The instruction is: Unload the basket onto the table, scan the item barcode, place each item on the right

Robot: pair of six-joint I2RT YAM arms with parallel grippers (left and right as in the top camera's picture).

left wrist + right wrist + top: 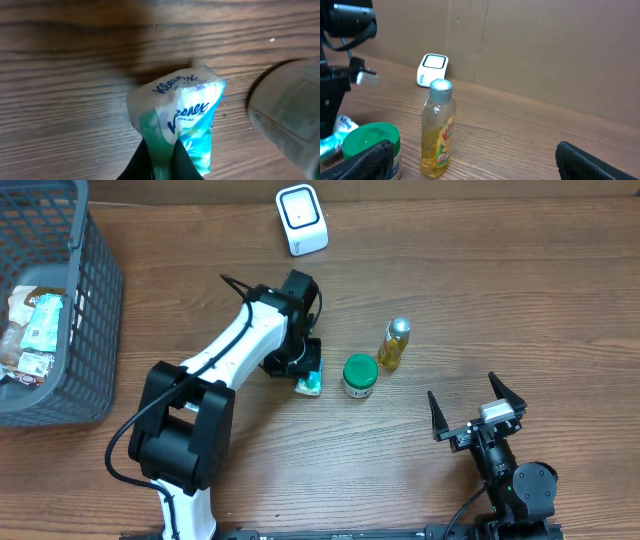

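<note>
So, the left gripper (160, 147) has its dark fingers (141, 162) pinched shut on the lower end of a crumpled soft-plastic Kleenex tissue pack (180, 110), white with green and blue print. In the wrist view the pack's long axis runs up from the pinch toward the upper middle of the frame. The logo side faces the camera, and I can't spot a barcode on that face.

Overhead, it's at frame centre, low over the wooden table (560, 300), and I can't tell if it's touching. A green-lidded jar (360, 375) is just to its right. The small white box scanner (301, 220) is at top centre, roughly straight up-frame and well apart. I'd say the left arm is clearly nearer. The right gripper (462, 386) is at lower right, jaws spread wide, holding nothing.
</note>
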